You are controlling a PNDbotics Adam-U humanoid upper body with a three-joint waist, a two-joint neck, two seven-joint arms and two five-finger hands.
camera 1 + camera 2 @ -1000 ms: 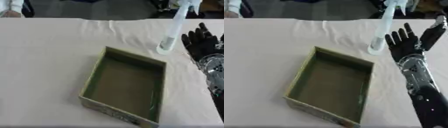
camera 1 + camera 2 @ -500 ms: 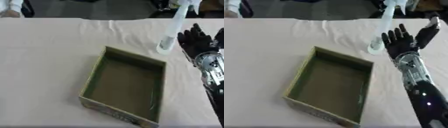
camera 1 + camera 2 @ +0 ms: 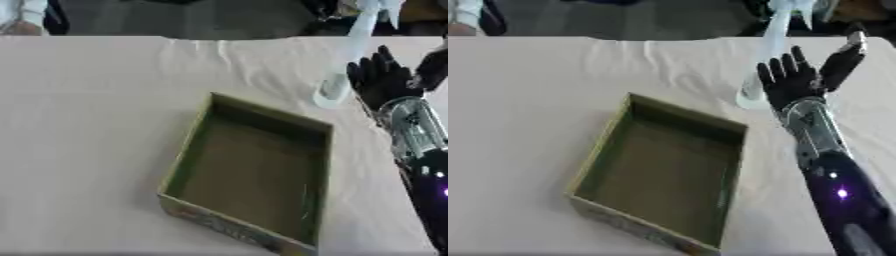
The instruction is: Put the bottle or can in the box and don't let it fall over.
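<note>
Tall pale translucent plastic bottle stands upright on the cloth-covered table, beyond the open olive cardboard box; black right hand just beside it, fingers spread; no label readable

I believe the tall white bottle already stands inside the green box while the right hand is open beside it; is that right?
Not quite: the bottle stands on the table beyond the box, not inside it, as the right eye view shows. The right hand is indeed open beside it.
</note>
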